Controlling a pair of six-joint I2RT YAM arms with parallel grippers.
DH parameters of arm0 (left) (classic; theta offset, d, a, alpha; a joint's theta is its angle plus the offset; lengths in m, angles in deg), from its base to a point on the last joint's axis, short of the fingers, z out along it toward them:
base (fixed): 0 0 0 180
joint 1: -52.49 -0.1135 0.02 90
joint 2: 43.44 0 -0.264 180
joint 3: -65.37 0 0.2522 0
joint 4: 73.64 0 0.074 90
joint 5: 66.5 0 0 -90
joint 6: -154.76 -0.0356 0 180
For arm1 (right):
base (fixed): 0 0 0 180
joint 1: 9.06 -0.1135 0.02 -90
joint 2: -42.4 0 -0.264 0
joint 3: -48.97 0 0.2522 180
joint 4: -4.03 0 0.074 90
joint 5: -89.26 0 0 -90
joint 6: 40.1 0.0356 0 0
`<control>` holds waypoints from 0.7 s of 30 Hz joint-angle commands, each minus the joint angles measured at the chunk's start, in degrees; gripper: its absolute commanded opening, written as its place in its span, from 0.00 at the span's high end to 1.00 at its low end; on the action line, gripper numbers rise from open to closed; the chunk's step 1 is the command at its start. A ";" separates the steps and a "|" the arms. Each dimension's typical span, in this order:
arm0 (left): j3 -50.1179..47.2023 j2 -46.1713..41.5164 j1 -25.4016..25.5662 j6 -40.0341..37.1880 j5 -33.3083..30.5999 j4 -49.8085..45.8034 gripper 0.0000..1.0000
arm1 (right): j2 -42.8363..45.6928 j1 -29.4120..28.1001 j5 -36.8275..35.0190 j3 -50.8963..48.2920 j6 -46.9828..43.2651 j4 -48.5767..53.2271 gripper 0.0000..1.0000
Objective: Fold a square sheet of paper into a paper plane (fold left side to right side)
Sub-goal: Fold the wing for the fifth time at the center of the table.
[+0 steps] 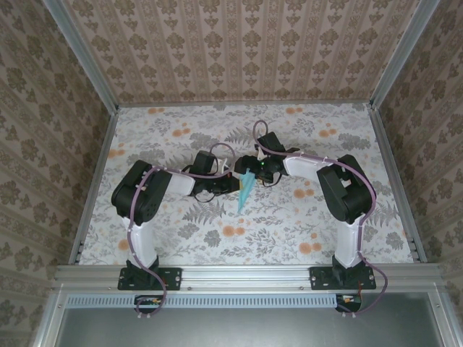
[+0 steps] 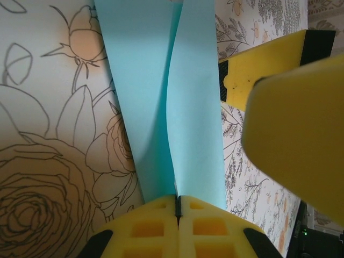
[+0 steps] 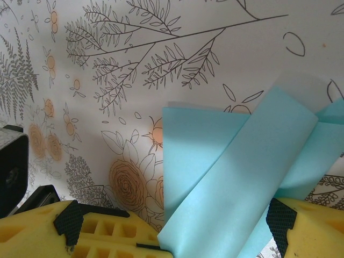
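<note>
- Top external view: the paper plane [image 1: 244, 194] sits mid-counter, between the two arms where their wrists meet. It reads as a narrow turquoise dart.
- Long axis in that view: roughly near–far, slightly slanted. The pointed tip faces the near edge, toward the arm bases and a touch to the left. The wide end is up at the end effectors.
- Whether the tip rests on the counter [image 1: 181, 231] or hangs just above it cannot be told from overhead; the plane is small there.
- Left end effector [image 2: 178, 201]: clenched on the paper plane [image 2: 193, 107]. In the left wrist view the yellow pads meet with the sheet pinched in the seam between them.
- From that pinch two turquoise layers run away from the camera, parting slightly along a centre crease into a shallow V.
- Right end effector [image 3: 215, 236]: jaws spread wide, not clamping. Its two yellow fingers stand well apart at the bottom corners of the right wrist view.
- The paper plane [image 3: 215, 161] passes through the gap between them. A folded band crosses diagonally over a flatter layer, with the floral counter behind.
- Contact between the paper and either right finger is probable at the lower right pad but not clear.
- Left wrist view also catches the right end effector's fingers [image 2: 295, 140] just beside the plane's right edge.
</note>
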 commanded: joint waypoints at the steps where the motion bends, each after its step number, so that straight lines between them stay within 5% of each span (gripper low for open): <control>1: 1.30 -0.41 0.06 -1.50 -1.74 -1.83 1.00 | -1.95 -0.44 -1.24 0.43 -0.43 5.03 0.07; 21: 0.24 -4.00 -0.22 -2.74 -1.92 -1.10 1.00 | -2.84 -0.53 -1.96 1.15 -0.85 6.50 0.07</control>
